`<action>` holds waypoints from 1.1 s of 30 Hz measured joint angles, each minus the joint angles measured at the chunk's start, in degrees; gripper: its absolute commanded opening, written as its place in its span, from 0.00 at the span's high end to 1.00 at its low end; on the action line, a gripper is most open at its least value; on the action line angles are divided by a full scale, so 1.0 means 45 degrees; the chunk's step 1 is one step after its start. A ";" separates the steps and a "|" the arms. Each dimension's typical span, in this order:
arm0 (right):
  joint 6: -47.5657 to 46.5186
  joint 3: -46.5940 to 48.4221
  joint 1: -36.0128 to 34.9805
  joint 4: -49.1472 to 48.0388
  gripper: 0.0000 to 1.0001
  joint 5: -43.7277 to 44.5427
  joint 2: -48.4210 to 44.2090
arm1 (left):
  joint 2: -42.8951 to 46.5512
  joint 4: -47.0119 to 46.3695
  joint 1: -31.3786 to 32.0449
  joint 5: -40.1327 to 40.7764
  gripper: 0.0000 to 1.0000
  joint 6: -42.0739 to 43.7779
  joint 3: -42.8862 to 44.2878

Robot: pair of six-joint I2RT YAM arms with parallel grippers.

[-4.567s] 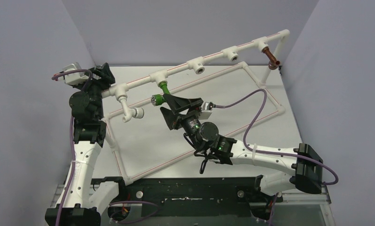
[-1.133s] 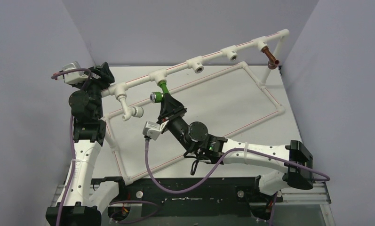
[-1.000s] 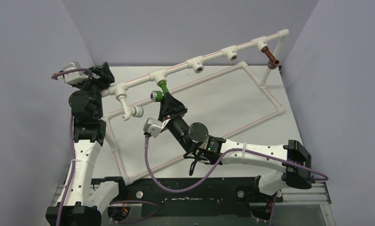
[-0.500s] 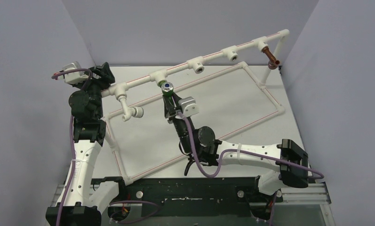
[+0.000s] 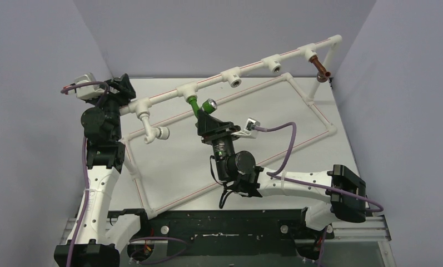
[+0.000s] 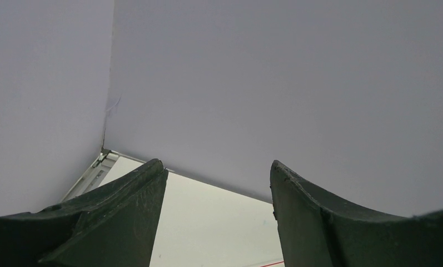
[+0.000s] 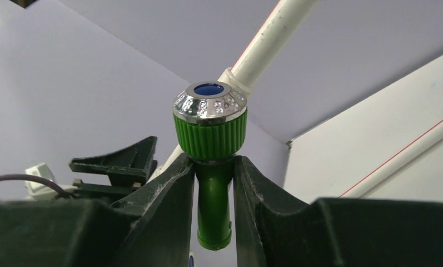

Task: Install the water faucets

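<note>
A bright green water faucet (image 5: 197, 107) hangs from a white tee socket (image 5: 186, 89) on the raised pipe, its silver-rimmed end (image 5: 209, 104) pointing right. My right gripper (image 5: 203, 115) is shut on its green stem just below the socket. In the right wrist view the green faucet (image 7: 210, 133) stands between the fingers of that right gripper (image 7: 213, 167), ribbed collar and silver rim above the tips. A reddish-brown faucet (image 5: 320, 67) hangs from the tee at the pipe's far right end. My left gripper (image 5: 120, 89) sits by the pipe's left end; the left gripper (image 6: 216, 167) is open and empty.
The white pipe frame (image 5: 313, 105) lies as a rectangle on the table, its raised bar running from left to back right. A white elbow fitting (image 5: 152, 132) hangs from the leftmost tee. Two open tees (image 5: 232, 77) (image 5: 273, 63) face forward. Grey walls close in left, right and behind.
My right wrist has rolled while gripping the green faucet. Its silver end has swung from pointing left, through facing up, to pointing right. The left arm has not moved.
</note>
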State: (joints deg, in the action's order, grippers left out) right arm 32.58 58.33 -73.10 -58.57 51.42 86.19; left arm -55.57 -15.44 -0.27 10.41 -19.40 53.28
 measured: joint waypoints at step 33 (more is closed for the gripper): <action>1.3682 -0.0325 0.0185 0.6431 0.39 -0.1389 -0.1923 | 0.0049 0.0029 -0.0019 -0.0092 0.34 0.0000 -0.0019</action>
State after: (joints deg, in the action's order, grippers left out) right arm 94.15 56.86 -72.27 -29.63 45.17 77.54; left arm -55.35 -15.31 -0.36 10.00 -19.40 53.19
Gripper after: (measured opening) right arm 0.547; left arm 0.658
